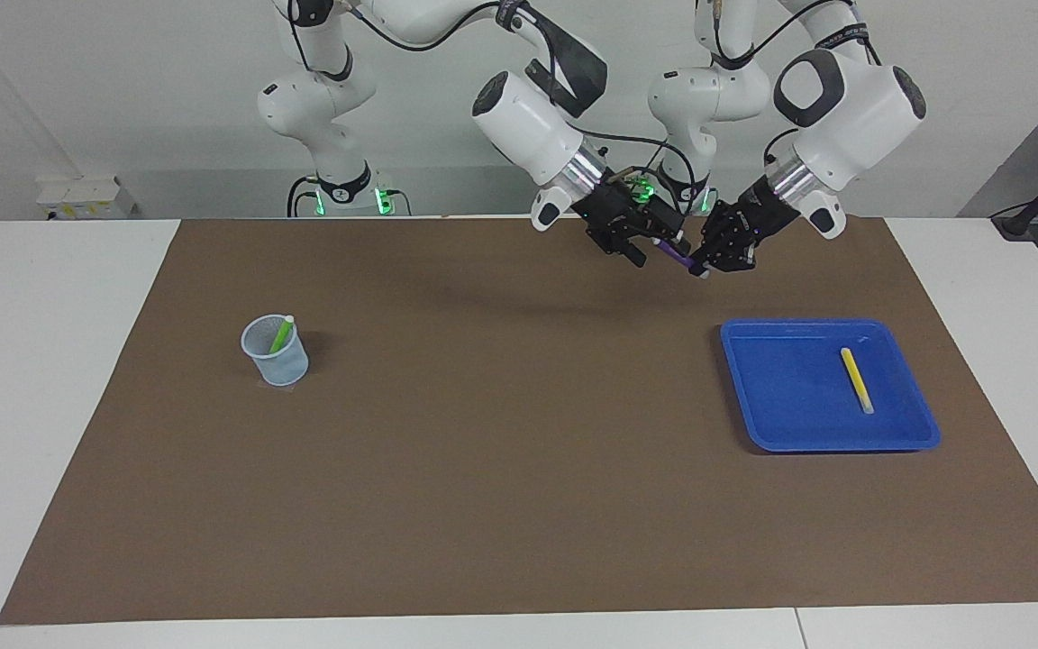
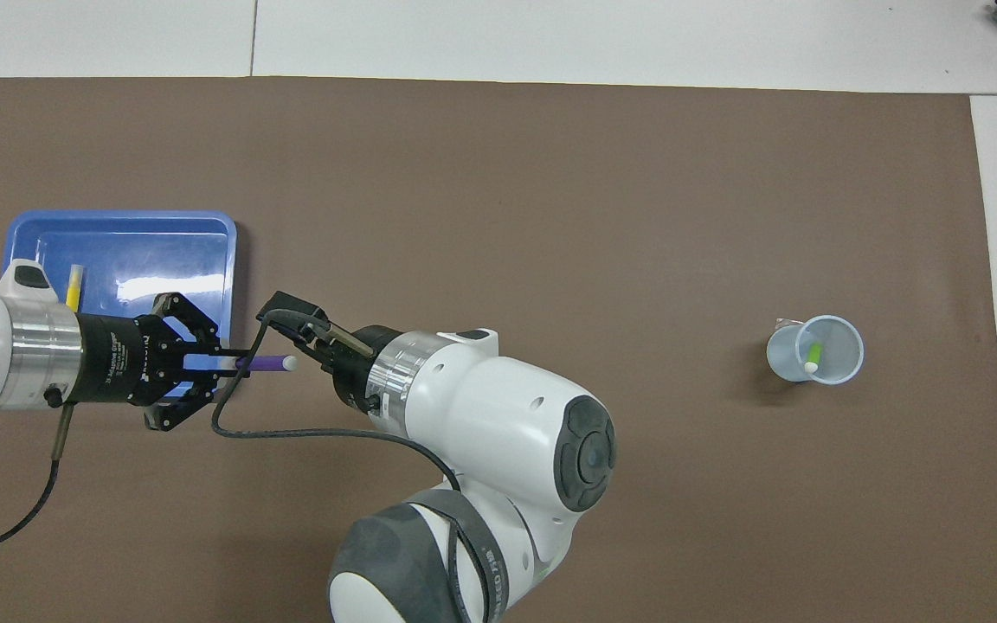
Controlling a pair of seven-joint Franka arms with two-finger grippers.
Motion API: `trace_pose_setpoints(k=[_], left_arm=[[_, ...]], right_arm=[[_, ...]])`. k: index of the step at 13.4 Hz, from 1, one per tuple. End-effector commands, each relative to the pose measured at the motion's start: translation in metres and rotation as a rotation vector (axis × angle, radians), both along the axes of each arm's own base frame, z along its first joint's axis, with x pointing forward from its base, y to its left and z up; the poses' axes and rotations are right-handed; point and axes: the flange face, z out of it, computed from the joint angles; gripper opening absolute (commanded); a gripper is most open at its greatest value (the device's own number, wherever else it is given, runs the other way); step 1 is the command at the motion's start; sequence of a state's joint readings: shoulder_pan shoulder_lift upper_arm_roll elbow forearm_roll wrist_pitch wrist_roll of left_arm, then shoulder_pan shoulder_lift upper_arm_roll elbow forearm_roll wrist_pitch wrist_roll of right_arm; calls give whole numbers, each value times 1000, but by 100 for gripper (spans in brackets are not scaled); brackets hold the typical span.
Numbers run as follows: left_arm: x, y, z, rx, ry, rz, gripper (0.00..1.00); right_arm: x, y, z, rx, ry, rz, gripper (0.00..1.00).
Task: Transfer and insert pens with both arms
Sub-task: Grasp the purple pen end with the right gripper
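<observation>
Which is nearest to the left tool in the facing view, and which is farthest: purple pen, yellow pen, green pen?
1. Purple pen, held in the left tool.
2. Yellow pen, in the blue tray.
3. Green pen, in the cup.

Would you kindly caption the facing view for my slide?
Left gripper presents the purple pen to the open right gripper, above the mat.

I see a white table [image 1: 50, 361] under a brown mat [image 1: 483, 469], with a pale wall [image 1: 122, 90] above it.
</observation>
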State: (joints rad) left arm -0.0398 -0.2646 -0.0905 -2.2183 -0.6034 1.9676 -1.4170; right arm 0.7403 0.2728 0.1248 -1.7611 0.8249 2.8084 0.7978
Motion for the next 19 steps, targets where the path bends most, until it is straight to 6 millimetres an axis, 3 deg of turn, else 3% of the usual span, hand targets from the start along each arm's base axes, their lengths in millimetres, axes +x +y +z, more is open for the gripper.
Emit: trace_pose_setpoints(k=[1, 5, 7, 9, 13, 17, 19], left_arm=[[-25, -12, -4, -1, -18, 55, 0], [-39, -19, -3, 5, -29, 65, 0], [-40, -19, -2, 4, -26, 62, 0], [-40, -18, -2, 3, -27, 64, 0], [-41, -15, 1, 2, -29, 67, 0], [-41, -14, 2, 2, -29, 70, 0], [-42, -14, 3, 2, -33, 69, 0]], right_arm=[[-8, 14, -4, 23, 18, 7, 100], [-10, 14, -6, 12, 26, 27, 99], [-13, 15, -9, -3, 38, 59, 88], [-15, 14, -12, -10, 36, 65, 70], [-25, 11, 2, -20, 88, 138, 65], [-30, 2, -4, -60, 83, 198, 48], [-16, -16, -3, -84, 75, 260, 48]])
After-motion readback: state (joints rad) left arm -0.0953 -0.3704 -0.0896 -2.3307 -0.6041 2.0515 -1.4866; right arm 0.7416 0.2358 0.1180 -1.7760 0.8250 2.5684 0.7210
